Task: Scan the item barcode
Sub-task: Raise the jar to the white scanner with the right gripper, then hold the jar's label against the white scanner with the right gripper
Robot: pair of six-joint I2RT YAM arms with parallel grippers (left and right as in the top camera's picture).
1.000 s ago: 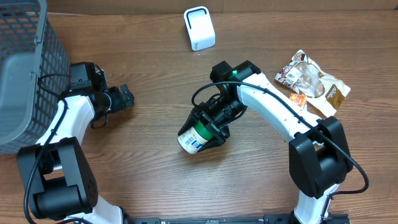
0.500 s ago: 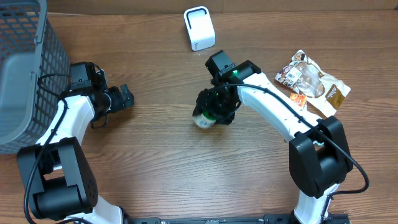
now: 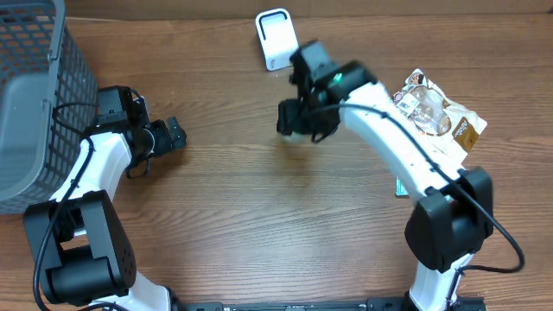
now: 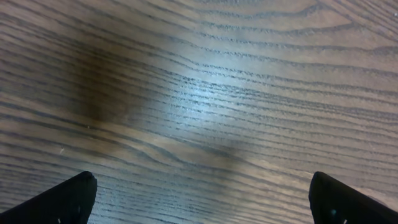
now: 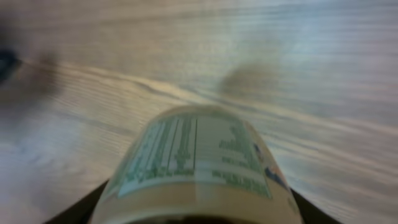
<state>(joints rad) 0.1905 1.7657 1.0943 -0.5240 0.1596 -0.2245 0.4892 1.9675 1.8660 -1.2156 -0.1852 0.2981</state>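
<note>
While the right claw (image 3: 304,119) is clamped on the green-labelled jar (image 5: 198,163) just above centre in the overhead view, the jar hangs above the wooden table (image 3: 259,225), near the white scanner (image 3: 276,39) at top centre. At middle left, the left claw (image 3: 175,136) stands wide apart, holding nothing.

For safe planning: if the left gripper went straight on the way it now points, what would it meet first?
Probably the bare table. The left gripper is open, and its wrist view shows only wood ahead. How steeply it points down is unclear from overhead.
</note>
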